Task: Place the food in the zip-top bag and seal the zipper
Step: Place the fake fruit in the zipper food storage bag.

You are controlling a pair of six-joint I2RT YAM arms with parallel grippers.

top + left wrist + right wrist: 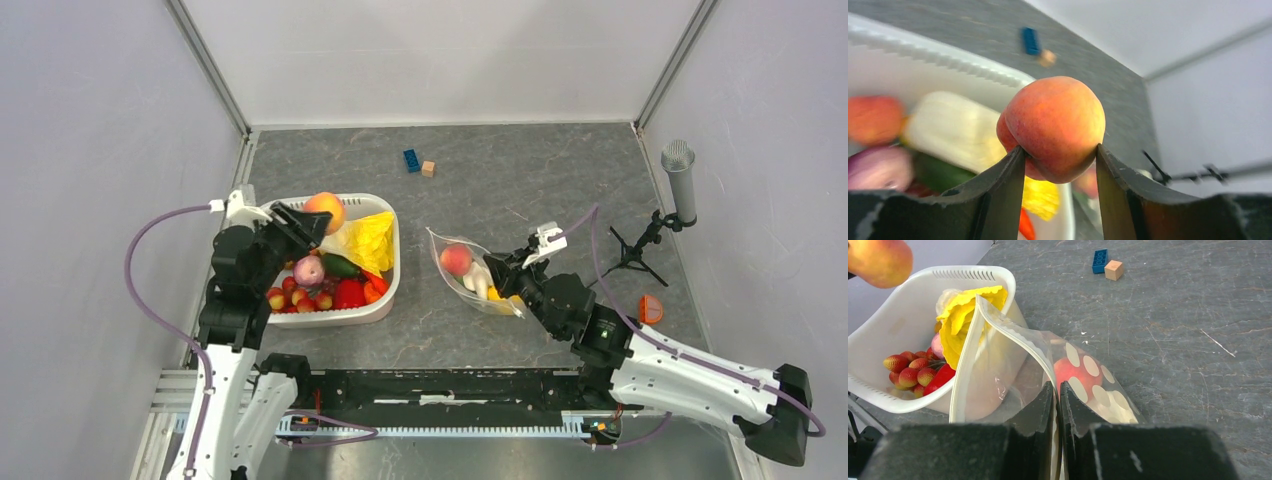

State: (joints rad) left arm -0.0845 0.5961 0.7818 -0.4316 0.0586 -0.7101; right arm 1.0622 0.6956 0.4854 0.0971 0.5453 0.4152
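The peach (1053, 125) is up in the air, clamped between the jaws of the left gripper (1059, 149), above the far rim of the white basket (385, 292) on the left side of the table (560, 180). Right of the basket, toward the near edge, sits the dotted zip-top bag (998, 370), mouth gaping, with a second peach (456, 259) inside. The right gripper (1058, 387) has its jaws pinched tight on the bag's edge. The blue brick (411, 160) and the wooden cube (428, 168) sit by the far edge.

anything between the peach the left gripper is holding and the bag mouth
Nothing visible blocks it. The peach is held above the basket rim, and the right gripper holds the bag mouth open.
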